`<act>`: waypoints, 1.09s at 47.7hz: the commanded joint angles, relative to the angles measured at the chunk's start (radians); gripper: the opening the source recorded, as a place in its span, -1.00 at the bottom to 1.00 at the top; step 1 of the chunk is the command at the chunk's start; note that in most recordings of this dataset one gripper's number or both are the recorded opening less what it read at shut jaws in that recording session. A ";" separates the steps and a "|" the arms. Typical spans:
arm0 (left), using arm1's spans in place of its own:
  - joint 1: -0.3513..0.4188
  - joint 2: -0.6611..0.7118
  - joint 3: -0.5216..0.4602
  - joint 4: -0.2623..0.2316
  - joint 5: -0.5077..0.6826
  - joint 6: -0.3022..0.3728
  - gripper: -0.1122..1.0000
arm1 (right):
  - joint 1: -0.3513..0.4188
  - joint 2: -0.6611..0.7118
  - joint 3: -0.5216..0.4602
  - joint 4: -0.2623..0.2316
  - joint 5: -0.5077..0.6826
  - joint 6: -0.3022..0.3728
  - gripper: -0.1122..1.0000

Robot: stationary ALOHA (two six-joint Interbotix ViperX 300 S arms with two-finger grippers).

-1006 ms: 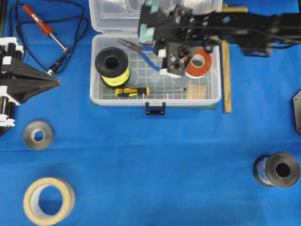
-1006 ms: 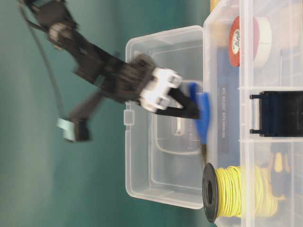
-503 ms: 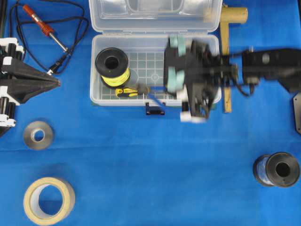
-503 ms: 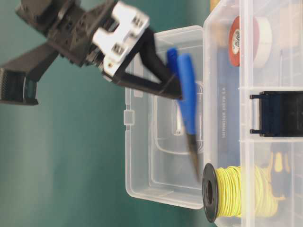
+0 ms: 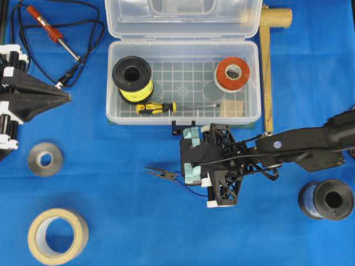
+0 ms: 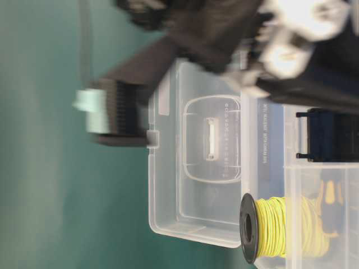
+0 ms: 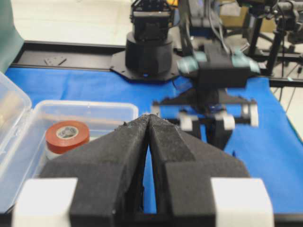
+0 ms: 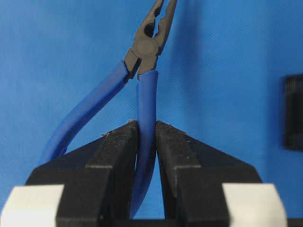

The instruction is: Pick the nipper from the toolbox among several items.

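The nipper (image 8: 144, 49), with blue handles and dark pointed jaws, is outside the toolbox (image 5: 111, 83). Its tips (image 5: 158, 174) point left over the blue cloth, in front of the dark latch (image 5: 183, 128). My right gripper (image 8: 146, 124) is shut on one blue handle; the other handle bows free toward the front. From above, the right gripper (image 5: 194, 180) sits just right of the nipper. The left gripper (image 5: 67, 97) rests at the left edge, shut and empty, as in the left wrist view (image 7: 149, 117). The box holds a yellow wire spool (image 5: 132, 77), tape roll (image 5: 233, 73), screwdriver (image 5: 156, 107) and wooden block (image 5: 233, 108).
A red soldering iron (image 5: 47, 25) with a black cord lies at the back left. A grey roll (image 5: 45, 159) and a masking tape roll (image 5: 57, 235) sit at the front left. A dark spool (image 5: 327, 199) is front right, a wooden stick (image 5: 267, 66) beside the box.
The right gripper lifted the nipper out of the toolbox and carried it forward over the front wall, down to the cloth before the latch. The left arm stayed still.
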 commanded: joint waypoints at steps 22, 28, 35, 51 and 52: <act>0.000 0.005 -0.006 -0.002 -0.003 -0.002 -0.76 | -0.008 0.057 -0.026 0.002 0.002 0.034 -0.55; 0.000 0.003 -0.005 -0.002 -0.003 -0.002 -0.76 | -0.009 0.035 -0.032 -0.005 0.031 0.032 -0.14; 0.000 0.005 -0.006 -0.002 -0.003 -0.002 -0.76 | -0.017 -0.054 -0.023 -0.028 0.064 0.031 0.59; 0.000 0.005 -0.003 -0.002 -0.002 -0.002 -0.76 | -0.051 -0.445 0.120 -0.155 0.104 0.032 0.65; 0.000 0.005 -0.003 -0.002 -0.003 -0.002 -0.76 | -0.057 -0.469 0.135 -0.156 0.103 0.032 0.65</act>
